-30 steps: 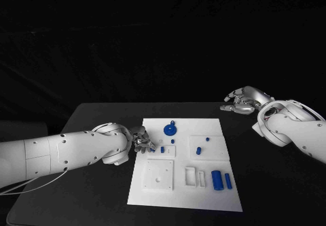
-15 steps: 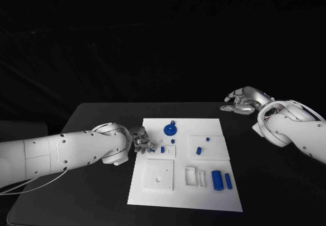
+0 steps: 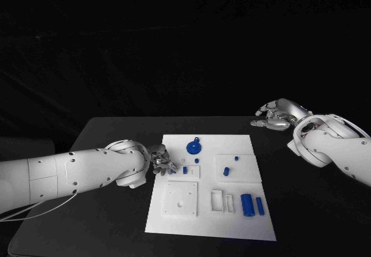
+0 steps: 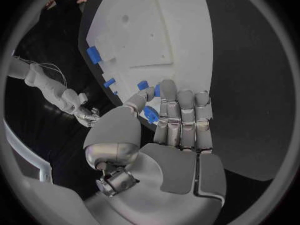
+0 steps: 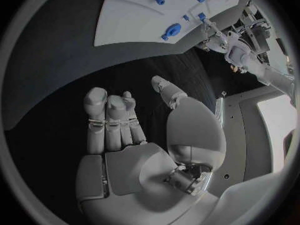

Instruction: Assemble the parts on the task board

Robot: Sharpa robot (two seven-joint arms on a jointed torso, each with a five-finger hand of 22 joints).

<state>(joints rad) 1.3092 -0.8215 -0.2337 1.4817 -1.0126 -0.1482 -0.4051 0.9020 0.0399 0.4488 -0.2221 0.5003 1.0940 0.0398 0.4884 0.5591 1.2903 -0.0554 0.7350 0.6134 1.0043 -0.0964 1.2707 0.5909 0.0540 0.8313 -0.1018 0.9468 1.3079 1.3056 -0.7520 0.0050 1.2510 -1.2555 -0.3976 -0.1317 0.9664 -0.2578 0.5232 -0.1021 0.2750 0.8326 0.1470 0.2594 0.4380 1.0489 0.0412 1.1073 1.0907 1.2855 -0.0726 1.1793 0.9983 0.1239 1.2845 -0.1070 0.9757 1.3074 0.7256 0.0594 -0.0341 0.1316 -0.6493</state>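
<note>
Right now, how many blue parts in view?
8. Seven on the task board: round part far end, four small ones mid-board, two cylinders near-right. One blue part in the left hand. Others may be hidden.

Very little differs across the three head views. The left hand (image 3: 162, 162), at the left edge of the task board (image 3: 208, 225) with a small blue part (image 4: 150, 114) pinched between thumb and fingers, has shifted at most by a hair, too slight to say which way. Any shift in the right hand (image 3: 275, 114), beyond the board's far right corner with its fingers apart and holding nothing, is likewise too slight to make out.
</note>
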